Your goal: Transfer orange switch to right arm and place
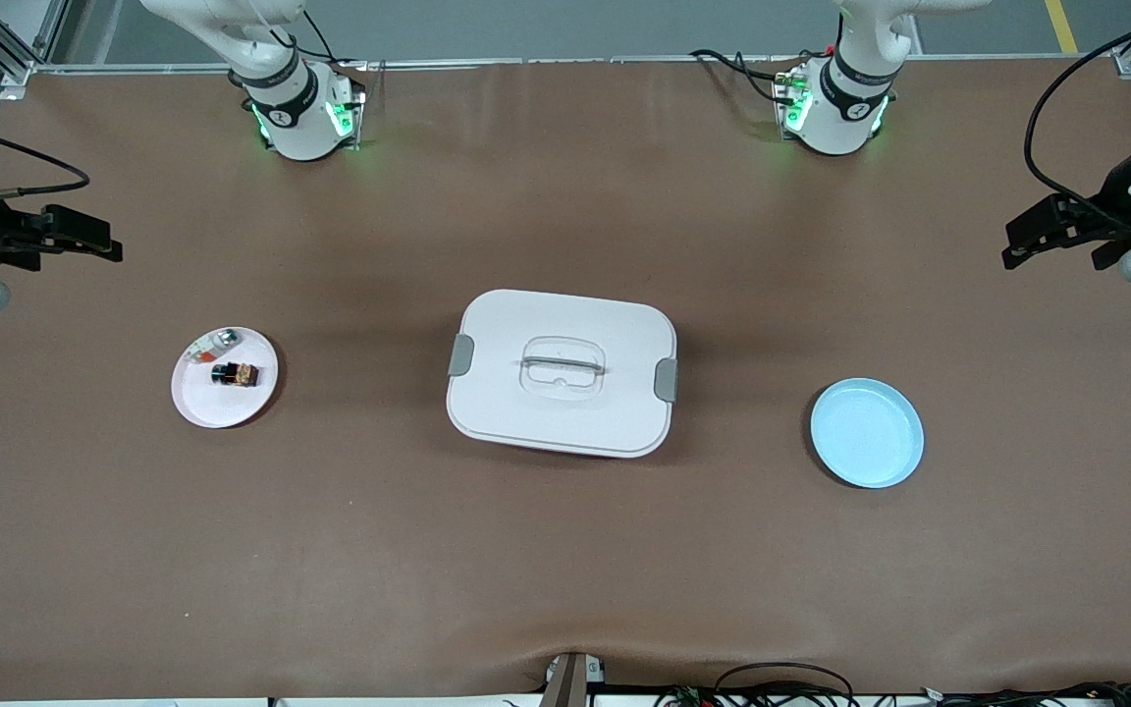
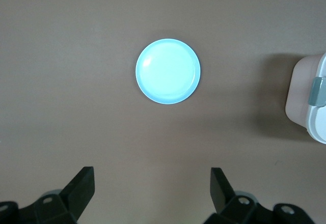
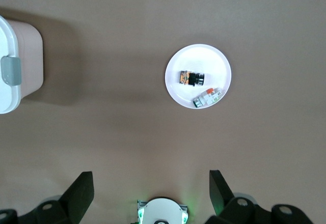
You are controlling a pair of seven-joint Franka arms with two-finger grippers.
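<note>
The orange switch (image 1: 235, 374), a tiny black part with an orange section, lies on a small white plate (image 1: 202, 403) toward the right arm's end of the table. It also shows in the right wrist view (image 3: 191, 77) on that plate (image 3: 204, 58). My right gripper (image 1: 99, 241) hangs open and empty, high over the table's edge at that end (image 3: 151, 191). My left gripper (image 1: 1017, 245) hangs open and empty, high over the left arm's end (image 2: 152, 191). Both arms wait.
A small red-white-silver piece (image 1: 210, 344) shares the white plate (image 3: 208, 97). A white lidded box (image 1: 562, 371) with grey clips stands mid-table. An empty light blue plate (image 1: 867, 432) lies toward the left arm's end (image 2: 168, 71).
</note>
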